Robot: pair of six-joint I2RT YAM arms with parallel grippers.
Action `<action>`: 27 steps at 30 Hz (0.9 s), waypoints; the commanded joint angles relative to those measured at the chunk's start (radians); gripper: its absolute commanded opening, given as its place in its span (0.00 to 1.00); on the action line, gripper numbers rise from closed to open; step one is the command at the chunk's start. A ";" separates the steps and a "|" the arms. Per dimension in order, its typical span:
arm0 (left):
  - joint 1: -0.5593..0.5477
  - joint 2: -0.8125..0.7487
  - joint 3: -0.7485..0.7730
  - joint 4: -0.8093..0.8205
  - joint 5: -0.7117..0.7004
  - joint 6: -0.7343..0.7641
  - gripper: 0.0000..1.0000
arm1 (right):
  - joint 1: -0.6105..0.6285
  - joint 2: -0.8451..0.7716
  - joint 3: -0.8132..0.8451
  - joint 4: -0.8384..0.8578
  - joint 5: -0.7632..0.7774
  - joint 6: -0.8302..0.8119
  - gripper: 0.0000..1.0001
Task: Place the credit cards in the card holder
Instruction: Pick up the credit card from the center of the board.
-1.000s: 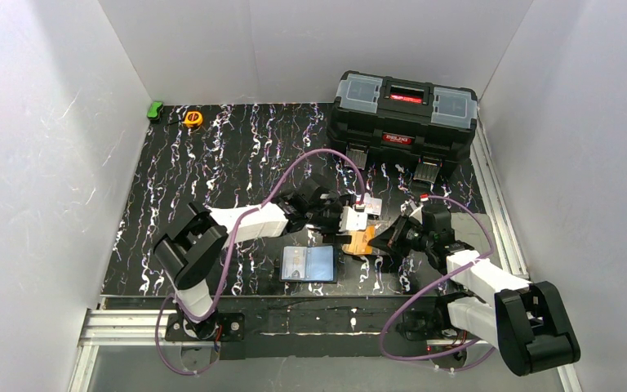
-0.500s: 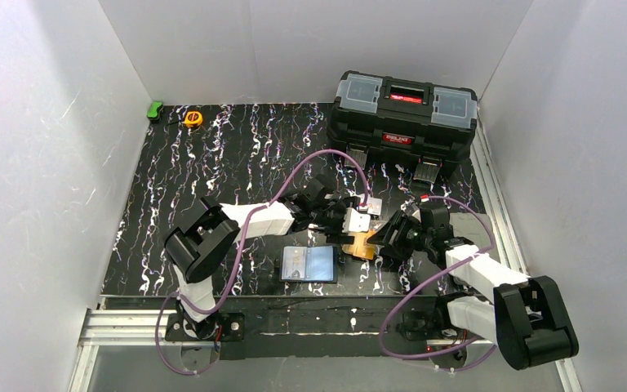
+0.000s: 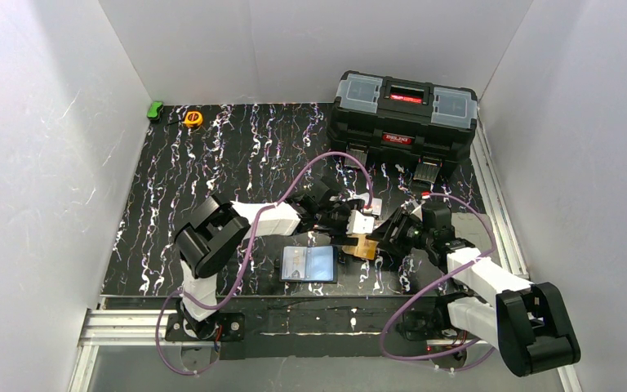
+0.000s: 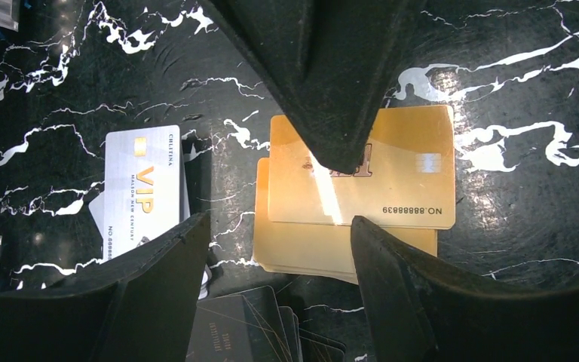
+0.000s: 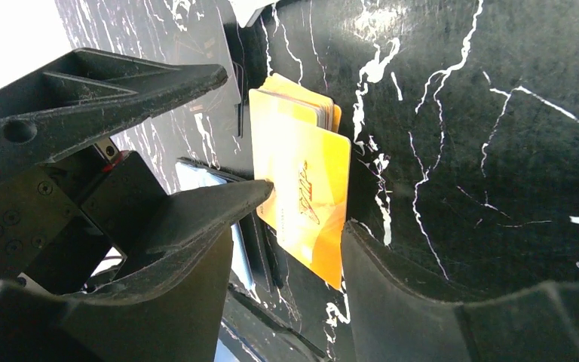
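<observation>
Gold credit cards (image 4: pixel 332 245) stacked at centre of the left wrist view, silver VIP card (image 4: pixel 145 188) to their left. Left gripper (image 4: pixel 279 221) spread above them; right gripper (image 5: pixel 307 205) spread alongside the top card. Card holder (image 3: pixel 309 264) open, lower centre of the overhead view.

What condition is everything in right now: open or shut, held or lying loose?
card holder: open, lying flat.
gold cards: loose pile, top one skewed, none gripped.
silver VIP card: lying face up.
dark cards: lying fanned near the gold pile.
toolbox: lid down.
left gripper: open, empty, over the cards.
right gripper: open, over the top gold card.
</observation>
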 commanded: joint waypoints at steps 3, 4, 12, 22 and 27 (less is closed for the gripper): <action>-0.005 0.012 0.034 -0.005 0.014 0.004 0.67 | -0.001 0.015 -0.022 0.090 -0.040 0.017 0.61; -0.005 0.012 0.035 -0.007 0.014 0.004 0.67 | -0.002 0.018 -0.023 0.093 -0.042 0.017 0.60; -0.005 0.003 0.035 -0.017 0.011 -0.001 0.66 | -0.001 0.033 -0.045 0.146 -0.061 0.042 0.59; -0.008 0.001 0.020 -0.007 0.012 -0.001 0.66 | -0.001 0.073 -0.075 0.252 -0.105 0.081 0.57; -0.011 0.000 0.010 0.003 0.016 -0.002 0.66 | -0.002 0.098 -0.094 0.292 -0.112 0.095 0.56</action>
